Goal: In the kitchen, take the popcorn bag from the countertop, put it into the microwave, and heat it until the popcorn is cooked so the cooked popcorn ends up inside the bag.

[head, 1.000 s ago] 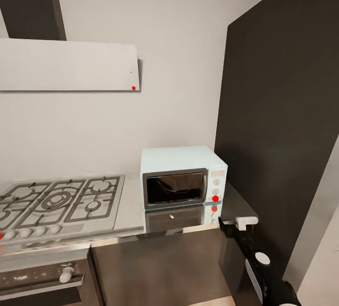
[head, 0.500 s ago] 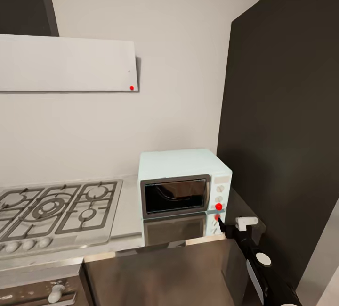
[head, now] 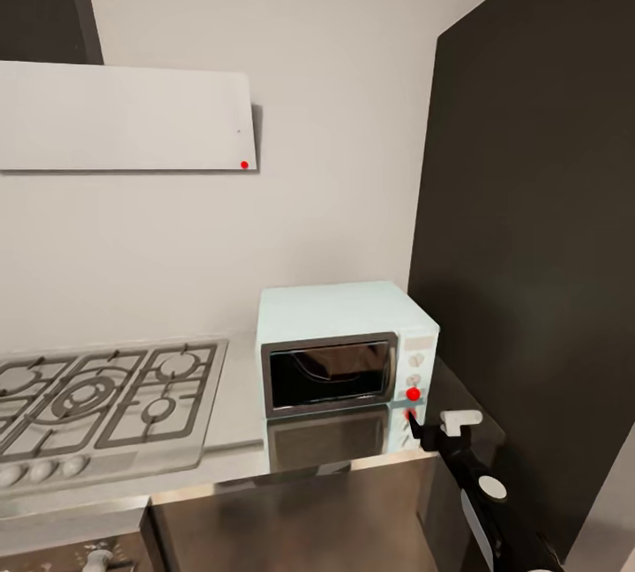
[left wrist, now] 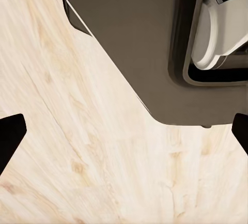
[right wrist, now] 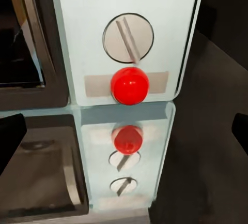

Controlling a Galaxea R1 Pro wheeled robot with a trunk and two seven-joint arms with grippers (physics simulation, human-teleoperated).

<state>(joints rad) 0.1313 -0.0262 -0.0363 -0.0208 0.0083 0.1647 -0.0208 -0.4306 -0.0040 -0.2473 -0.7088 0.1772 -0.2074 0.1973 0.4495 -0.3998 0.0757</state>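
The popcorn bag [head: 333,363] sits inside the shut microwave [head: 344,347], dim brown behind dark glass, label unreadable. The right gripper [right wrist: 124,131], released, faces the red button [right wrist: 129,85] between its jaws. The left gripper [left wrist: 124,131], jaws spread, hangs over wooden floor [left wrist: 77,151].
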